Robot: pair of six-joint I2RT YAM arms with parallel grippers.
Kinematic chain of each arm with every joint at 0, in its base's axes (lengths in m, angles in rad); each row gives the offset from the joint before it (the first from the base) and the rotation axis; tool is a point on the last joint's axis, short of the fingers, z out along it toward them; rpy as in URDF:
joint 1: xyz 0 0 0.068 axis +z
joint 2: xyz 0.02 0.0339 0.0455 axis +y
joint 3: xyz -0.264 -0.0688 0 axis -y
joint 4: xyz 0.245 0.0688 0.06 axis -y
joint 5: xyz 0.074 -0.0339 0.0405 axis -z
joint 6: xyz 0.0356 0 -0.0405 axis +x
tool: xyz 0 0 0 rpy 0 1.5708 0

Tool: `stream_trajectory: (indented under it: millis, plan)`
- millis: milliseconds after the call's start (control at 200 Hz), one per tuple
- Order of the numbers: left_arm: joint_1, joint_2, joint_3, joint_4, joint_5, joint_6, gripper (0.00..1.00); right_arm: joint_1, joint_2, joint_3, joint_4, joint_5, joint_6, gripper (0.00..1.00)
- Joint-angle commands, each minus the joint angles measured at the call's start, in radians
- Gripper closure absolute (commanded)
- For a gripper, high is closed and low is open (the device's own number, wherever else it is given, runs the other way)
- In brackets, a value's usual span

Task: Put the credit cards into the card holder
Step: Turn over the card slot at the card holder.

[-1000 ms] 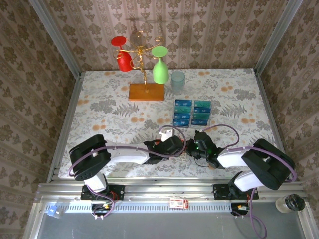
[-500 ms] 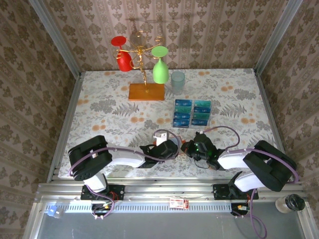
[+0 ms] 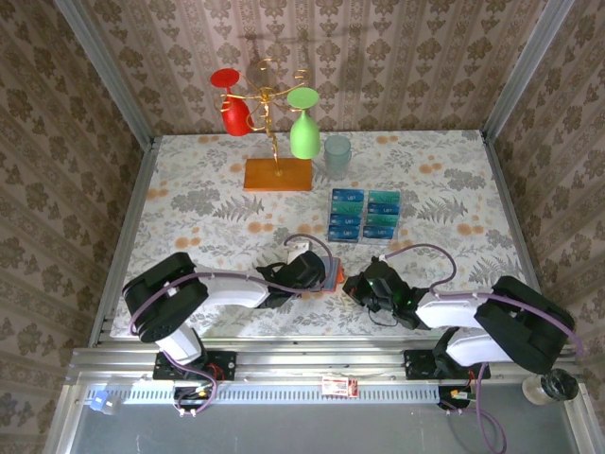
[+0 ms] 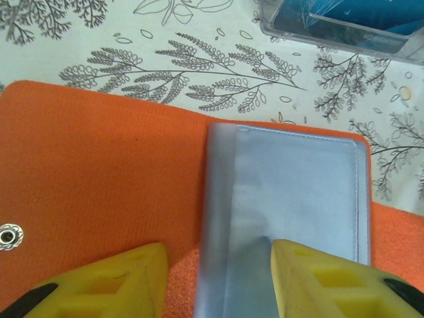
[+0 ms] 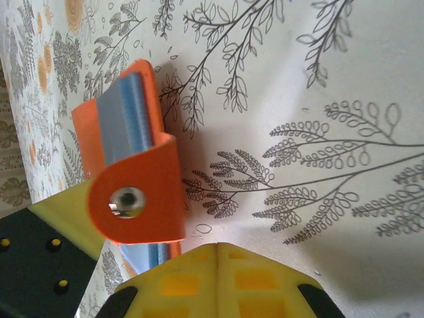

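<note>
Card holder [image 4: 99,165] under parted fingers [image 4: 311,278] of left pincer [image 4: 217,248] (right pincer [image 5: 218,250] just beside)

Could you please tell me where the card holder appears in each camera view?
Top external: holder low centre.
Left wrist: holder across most of the frame, lying open.
Right wrist: holder left of centre, snap flap curled up.
Shared landmark: its grey-blue pocket.

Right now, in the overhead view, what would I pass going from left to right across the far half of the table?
Red glass → green glass → credit cards
</note>
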Motion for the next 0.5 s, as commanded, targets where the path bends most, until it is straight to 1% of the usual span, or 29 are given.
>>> stream_trajectory:
  millis: [0, 120, 230, 400, 495]
  plan:
    - [-0.002, 0.007, 0.041, -0.149, -0.023, 0.071, 0.53, -0.032, -0.059, 0.039, -0.115, 0.033, -0.055, 1.0]
    - [-0.021, 0.03, 0.085, -0.229, -0.055, 0.078, 0.54, -0.078, -0.119, 0.077, -0.198, 0.006, -0.111, 1.0]
    - [-0.044, 0.053, 0.122, -0.291, -0.084, 0.075, 0.54, -0.096, -0.148, 0.128, -0.28, -0.01, -0.171, 1.0]
    - [-0.063, 0.072, 0.129, -0.306, -0.098, 0.039, 0.55, -0.101, -0.086, 0.228, -0.378, -0.046, -0.248, 1.0]
    - [-0.074, 0.078, 0.129, -0.314, -0.107, 0.017, 0.55, -0.1, -0.04, 0.25, -0.366, -0.071, -0.256, 1.0]
